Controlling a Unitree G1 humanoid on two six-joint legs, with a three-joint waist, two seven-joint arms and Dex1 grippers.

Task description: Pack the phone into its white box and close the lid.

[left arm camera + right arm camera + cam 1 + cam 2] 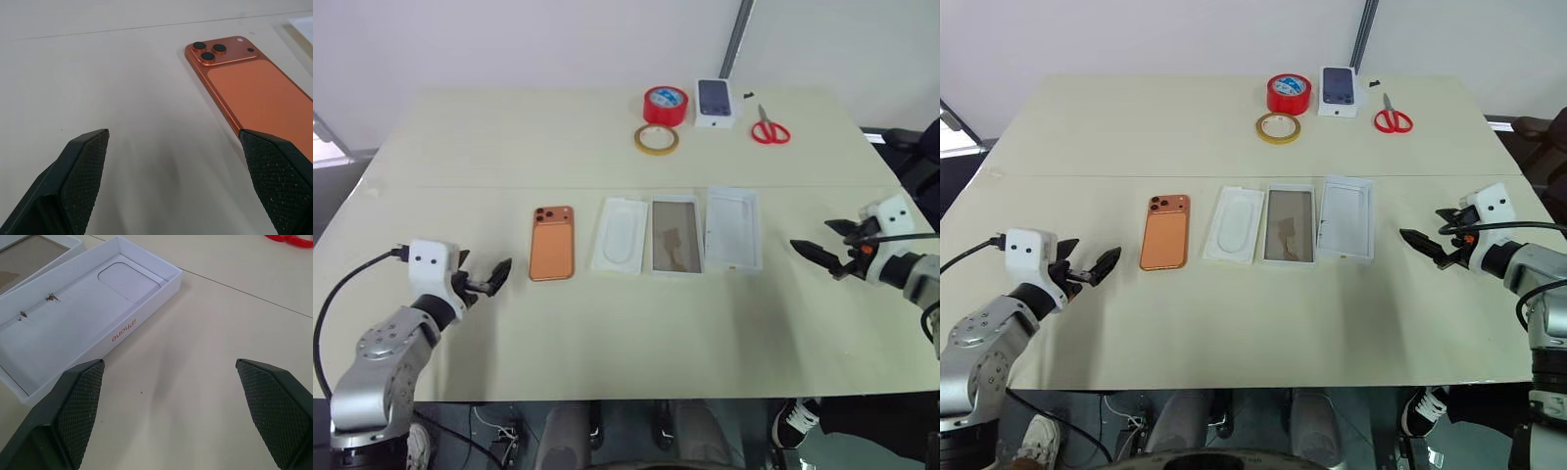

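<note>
Phone lies flat, back up, at centre-left of the head view on the pale table: slim, orange, rounded corners, three dark lenses clustered at its far left corner. Just to its right sits a row of three white pieces, close together but apart from one another: an insert with a rounded recess, then the white box, a shallow tray showing a brownish inner face with a darker blotch, then the lid, lying open side up, with small orange lettering on its side wall in the right wrist view.

Left gripper, lower left of the frame, hangs just left of the phone, fingers spread wide, holding nothing. Right gripper, at the right edge, is likewise spread and empty, near the lid but not touching it.

Upper centre of the frame: red tape roll, flat yellowish tape ring, small white box with a dark phone picture, red-handled scissors.

Cut off: in the left wrist view the phone's near end runs behind the finger and out of frame. In the right wrist view the tray shows as a corner only. The blotch inside the tray is too indistinct to identify.
</note>
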